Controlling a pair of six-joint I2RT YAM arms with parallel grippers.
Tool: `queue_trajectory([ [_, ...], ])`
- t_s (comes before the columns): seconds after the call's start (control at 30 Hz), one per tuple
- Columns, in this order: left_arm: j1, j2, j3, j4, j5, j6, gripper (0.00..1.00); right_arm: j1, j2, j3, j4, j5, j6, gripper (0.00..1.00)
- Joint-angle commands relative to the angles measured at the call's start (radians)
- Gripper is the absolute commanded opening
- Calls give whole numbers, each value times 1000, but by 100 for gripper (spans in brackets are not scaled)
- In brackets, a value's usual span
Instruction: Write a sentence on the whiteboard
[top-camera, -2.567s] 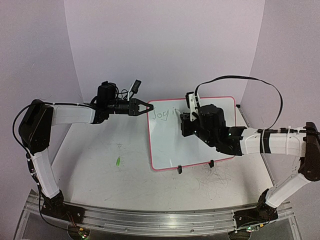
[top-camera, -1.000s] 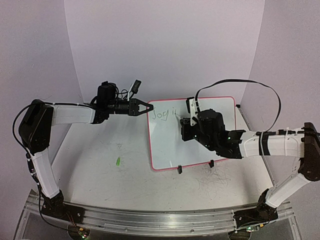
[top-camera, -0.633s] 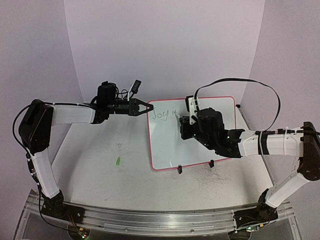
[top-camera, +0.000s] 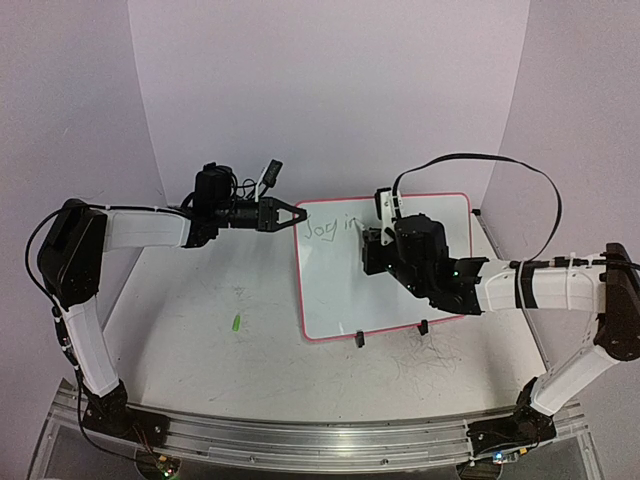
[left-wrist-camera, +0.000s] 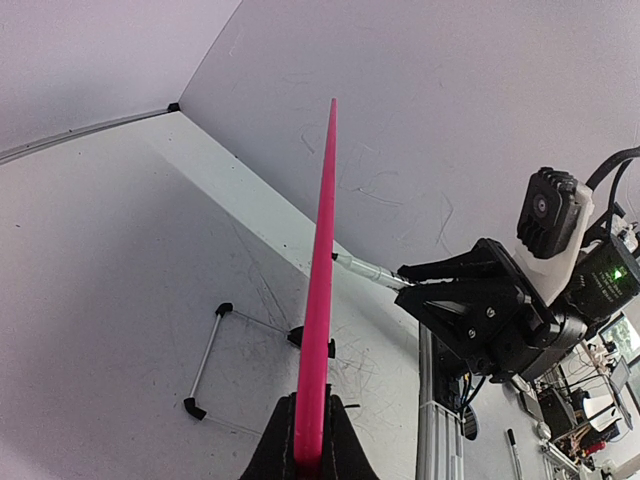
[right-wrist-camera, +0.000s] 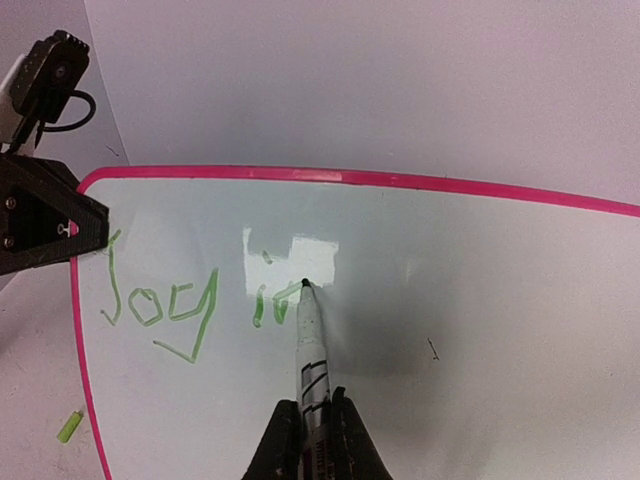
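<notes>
Table: flat white top, matte, with a metal rail along its near edge.

The whiteboard stands on it, upright in front of the right gripper. Its upper left corner is at the tips of the left gripper. The lower edge rests on two small black clip feet. The upper edge is clear of the table.

A small green scrap lies flat on the table, nearer the arm bases than the left gripper and well apart from it, clear of the board's left rim.

Grey scribble marks are on the tabletop just past the feet, on the base side of the right gripper. Fainter marks lie close to the green scrap.
</notes>
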Motion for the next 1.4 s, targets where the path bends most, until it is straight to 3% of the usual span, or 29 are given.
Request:
queue_trajectory([
  [0.0,-11,-25,-8,-21,-38,34,0,-17,0,20,-23,48,23,0],
  [1.03,-14,-24,-8,-21,-39,36,0,-15,-49,-42,-103,-23,69,0],
  [1.2,-14,-22,-11,-21,-42,39,0,-13,-173,5,-95,-65,47,0],
  [1.37,-14,-24,-11,-21,-40,39,0,-56,-288,-74,-29,-56,-18,0],
])
